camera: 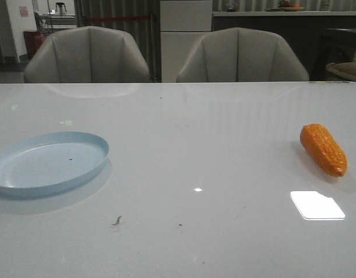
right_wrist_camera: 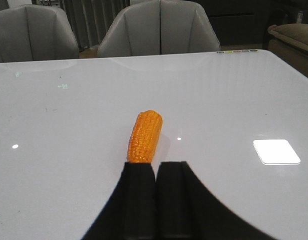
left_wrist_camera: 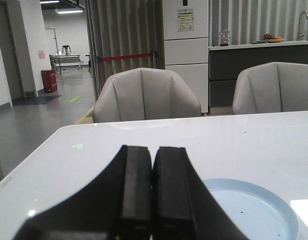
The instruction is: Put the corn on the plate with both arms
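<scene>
The plate [camera: 47, 162] near the counter's [camera: 195, 133] left edge holds only 1 dark speck. The corn [camera: 323, 149] lies near the right edge. Both grippers, left [left_wrist_camera: 152, 192] and right [right_wrist_camera: 155, 197], have jaws closed, holding nothing.

Left hand [left_wrist_camera: 152, 190]: fingers pressed together, nothing between them, low centre of its wrist frame.
Right hand [right_wrist_camera: 156, 195]: fingers together, nothing held, low centre of its frame.
</scene>
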`<action>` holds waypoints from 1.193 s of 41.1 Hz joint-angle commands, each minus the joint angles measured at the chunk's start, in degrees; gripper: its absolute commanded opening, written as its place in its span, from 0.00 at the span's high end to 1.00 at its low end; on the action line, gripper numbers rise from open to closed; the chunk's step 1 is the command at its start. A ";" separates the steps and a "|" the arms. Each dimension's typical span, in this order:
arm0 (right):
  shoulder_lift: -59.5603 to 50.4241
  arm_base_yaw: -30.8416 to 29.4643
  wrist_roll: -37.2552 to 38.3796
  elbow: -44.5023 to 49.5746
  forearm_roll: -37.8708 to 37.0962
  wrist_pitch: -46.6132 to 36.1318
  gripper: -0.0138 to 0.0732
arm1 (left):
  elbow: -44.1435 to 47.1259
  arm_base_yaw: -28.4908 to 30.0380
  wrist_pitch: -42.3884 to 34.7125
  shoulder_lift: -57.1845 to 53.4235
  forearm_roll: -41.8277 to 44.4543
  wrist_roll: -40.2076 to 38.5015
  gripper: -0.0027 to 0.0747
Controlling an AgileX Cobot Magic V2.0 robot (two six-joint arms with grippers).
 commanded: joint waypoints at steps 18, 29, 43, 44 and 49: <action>-1.09 -0.06 -0.48 -1.37 0.18 -5.22 0.80 | 1.99 -0.45 -7.65 -1.19 -0.38 -0.25 0.84; -1.09 -0.06 -0.48 -1.37 0.18 -5.36 0.80 | -8.28 -0.45 -15.40 -0.85 -0.62 -0.25 0.84; -1.09 -0.06 -0.48 -1.37 0.18 -13.85 0.80 | -24.88 -0.45 -11.45 7.90 0.28 -0.25 0.84; -1.09 -0.06 -0.48 -1.37 0.18 -15.01 0.80 | -25.67 -0.45 -11.45 9.00 0.28 -0.25 0.84; -1.09 -0.06 -0.48 -1.65 0.18 -22.35 0.80 | -29.20 -0.45 -11.45 13.77 0.28 -0.25 0.84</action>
